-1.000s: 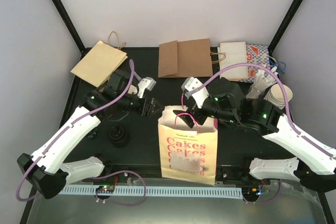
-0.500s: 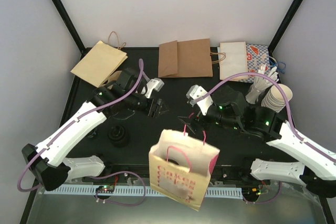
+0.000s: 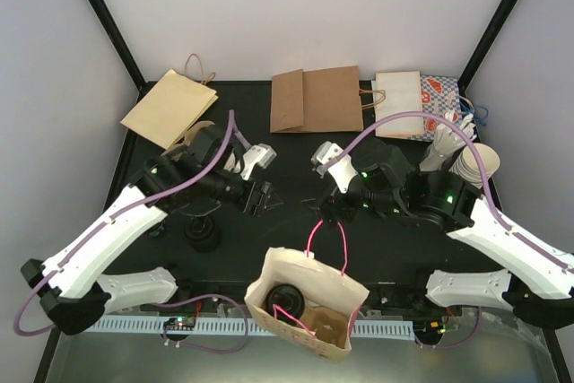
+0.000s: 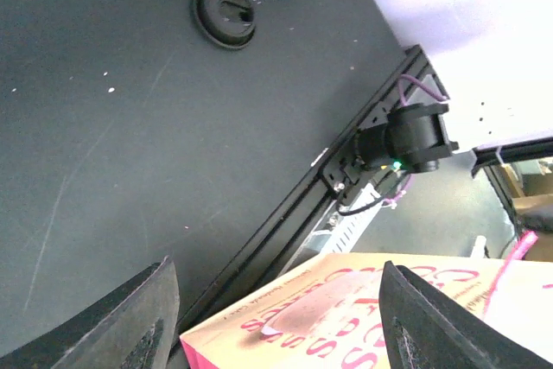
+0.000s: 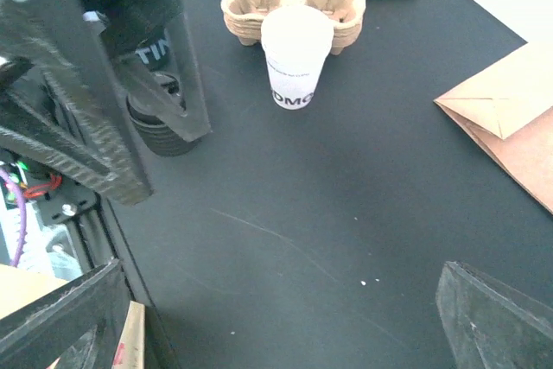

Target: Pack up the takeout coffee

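Jaws spread, empty, on left gripper (image 3: 257, 196) and right gripper (image 3: 332, 212) — the paper bag (image 3: 309, 311) is at the near edge of the surface (image 3: 296, 154); the takeout coffee (image 5: 296, 56) stands unpacked near the far-left corner.

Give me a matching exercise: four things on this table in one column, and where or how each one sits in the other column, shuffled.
Things:
1. white paper cup
2. pink-handled bag
3. brown bag
4. stack of cups

Places or states:
A. lying flat at the far edge
B. nested, at the far right
C. upright next to the pulp carrier
D. at the near edge, mouth open toward the top camera

Pairs: 1-C, 2-D, 3-A, 4-B
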Tool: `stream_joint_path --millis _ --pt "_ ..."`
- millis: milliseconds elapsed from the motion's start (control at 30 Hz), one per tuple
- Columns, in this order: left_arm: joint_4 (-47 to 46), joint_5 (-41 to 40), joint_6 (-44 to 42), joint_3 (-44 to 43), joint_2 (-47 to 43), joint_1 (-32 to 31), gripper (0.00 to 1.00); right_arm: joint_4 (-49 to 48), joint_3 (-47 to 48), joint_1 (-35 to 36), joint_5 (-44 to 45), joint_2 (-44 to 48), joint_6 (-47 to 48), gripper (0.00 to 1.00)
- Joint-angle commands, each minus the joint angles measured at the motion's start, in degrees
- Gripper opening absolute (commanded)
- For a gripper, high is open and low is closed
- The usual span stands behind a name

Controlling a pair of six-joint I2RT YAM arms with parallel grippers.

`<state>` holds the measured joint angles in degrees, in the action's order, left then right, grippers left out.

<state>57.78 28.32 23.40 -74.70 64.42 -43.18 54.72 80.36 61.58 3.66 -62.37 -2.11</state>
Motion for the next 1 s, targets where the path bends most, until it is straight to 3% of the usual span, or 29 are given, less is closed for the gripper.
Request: stream_joint_path --millis 0,300,400,633,967 --pt "0.8 3.4 0.7 -1.7 -4.2 -1.0 0.66 5.6 6.7 -0.1 -3.7 -1.4 -5.6 0.99" --pt "-7.5 12.0 -5.3 3.3 -8.5 -6.2 0.67 15.3 14.7 -0.1 -14.7 -5.4 -12.8 0.85" --pt "-12.0 15.5 -7.1 5.0 -9.0 -8.6 0.68 16.3 15.2 -0.1 -17.0 -4.6 -13.0 0.84" --pt "-18.5 17.0 -9.6 7.4 -9.5 -15.0 0.72 15.6 11.0 -0.1 -12.8 -1.9 -13.2 0.85" --pt "-18.6 11.7 -11.7 7.2 -4.5 -22.4 0.59 12.9 10.2 -0.2 -7.6 0.0 -13.9 0.85"
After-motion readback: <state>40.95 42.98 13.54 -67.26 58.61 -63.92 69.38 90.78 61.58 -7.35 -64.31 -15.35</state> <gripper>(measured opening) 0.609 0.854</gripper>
